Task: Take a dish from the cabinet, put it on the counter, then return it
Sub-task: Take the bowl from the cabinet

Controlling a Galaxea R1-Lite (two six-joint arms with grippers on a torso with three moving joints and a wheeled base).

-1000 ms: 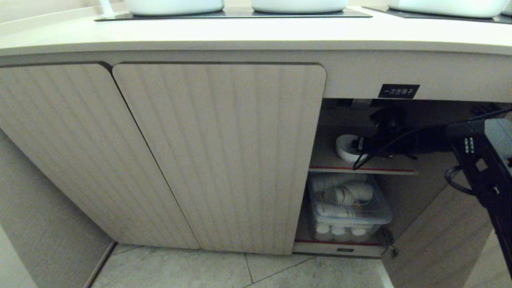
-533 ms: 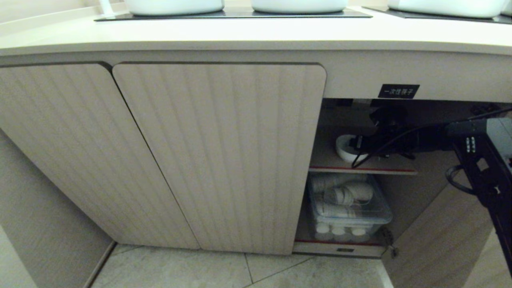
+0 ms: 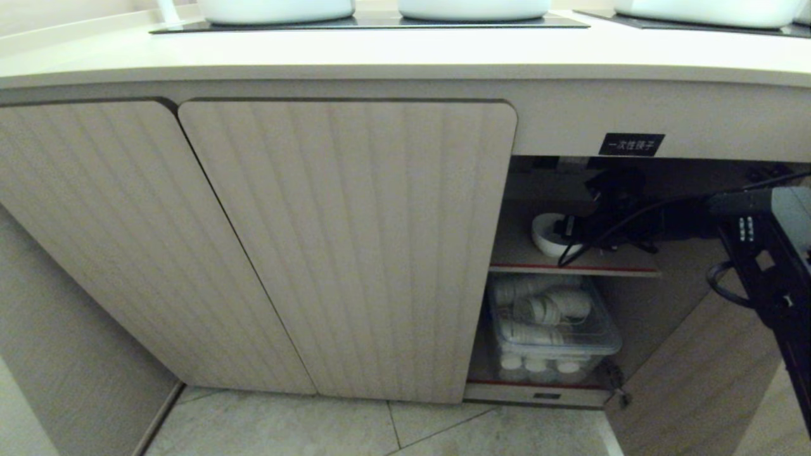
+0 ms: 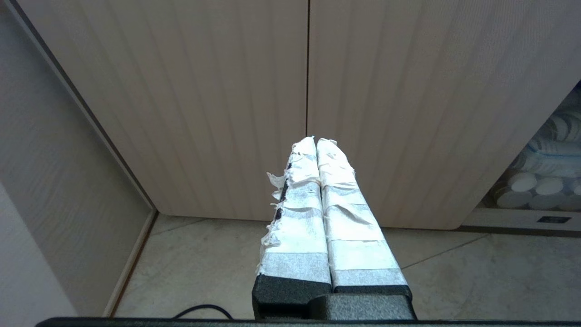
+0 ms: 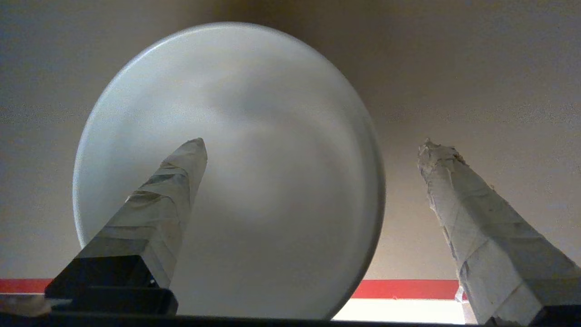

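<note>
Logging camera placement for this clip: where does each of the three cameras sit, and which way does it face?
Head view: from the robot's head, down at the cabinet under the counter; the right arm reaches onto the upper shelf by the dish.
Left wrist view: behind the shut left gripper, facing the closed doors and floor.
Right wrist view: behind the open right gripper, facing the dish; one finger over it, the other beside.
Shared: head and right wrist views show the dish; head and left wrist the cup bin.

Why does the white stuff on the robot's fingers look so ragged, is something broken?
That is white tape wrapped on the fingers. On the left gripper it is frayed, with loose shreds along one edge; one right finger has a ragged tip. Worn, not visibly broken. The bowl looks intact.
</note>
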